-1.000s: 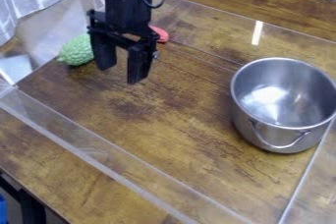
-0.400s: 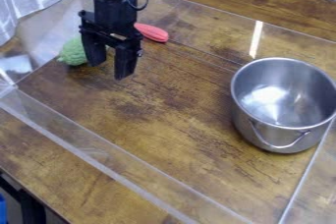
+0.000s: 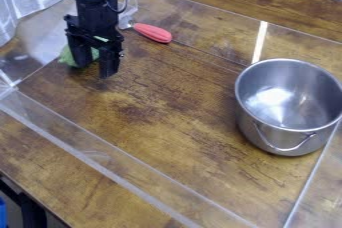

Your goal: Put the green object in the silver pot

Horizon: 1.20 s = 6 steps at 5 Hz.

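The green object (image 3: 67, 57) is a light-green bumpy lump on the wooden table at the left; only its left end and a part between the fingers show behind my gripper. My gripper (image 3: 94, 67) hangs straight down in front of it, black fingers open, not yet around the lump. It holds nothing. The silver pot (image 3: 287, 104) stands empty at the right, loop handle toward the front, far from the gripper.
A slim red-handled tool (image 3: 152, 34) lies just behind and right of the gripper. A clear plastic wall (image 3: 120, 162) edges the wooden table (image 3: 174, 102) along the front and left. A tiled wall stands at the far left.
The gripper has moved left and a little back, from beside the green object to in front of it, hiding most of it. Pot and red tool have not moved.
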Each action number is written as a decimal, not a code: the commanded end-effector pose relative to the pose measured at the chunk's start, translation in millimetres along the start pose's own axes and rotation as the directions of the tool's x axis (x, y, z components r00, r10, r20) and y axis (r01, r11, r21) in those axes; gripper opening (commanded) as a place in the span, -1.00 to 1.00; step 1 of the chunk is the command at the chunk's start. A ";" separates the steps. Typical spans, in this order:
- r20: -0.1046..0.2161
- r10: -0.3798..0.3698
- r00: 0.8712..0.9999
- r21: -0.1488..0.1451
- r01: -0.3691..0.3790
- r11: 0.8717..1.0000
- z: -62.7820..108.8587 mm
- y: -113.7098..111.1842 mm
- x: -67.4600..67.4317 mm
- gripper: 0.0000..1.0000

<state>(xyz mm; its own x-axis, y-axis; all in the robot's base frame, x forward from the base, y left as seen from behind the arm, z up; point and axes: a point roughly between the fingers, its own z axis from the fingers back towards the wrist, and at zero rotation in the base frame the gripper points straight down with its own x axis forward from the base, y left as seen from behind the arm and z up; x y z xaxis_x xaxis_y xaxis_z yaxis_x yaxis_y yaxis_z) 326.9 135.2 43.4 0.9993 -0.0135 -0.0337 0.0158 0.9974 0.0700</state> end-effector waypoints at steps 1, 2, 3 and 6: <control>0.067 0.111 0.992 0.015 -0.112 0.994 21.3 31.0 10.0 1.00; 0.085 0.194 0.977 -0.006 -0.194 0.981 32.3 40.9 15.4 1.00; 0.098 0.175 0.980 -0.021 -0.174 0.985 44.1 42.1 16.0 1.00; 0.104 0.106 0.989 -0.043 -0.102 0.994 54.7 55.6 19.9 1.00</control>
<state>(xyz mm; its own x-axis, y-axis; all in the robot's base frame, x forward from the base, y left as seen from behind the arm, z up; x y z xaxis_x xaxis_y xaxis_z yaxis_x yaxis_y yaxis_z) 347.7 174.1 80.5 0.9969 0.0755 0.0218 -0.0757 0.9971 0.0074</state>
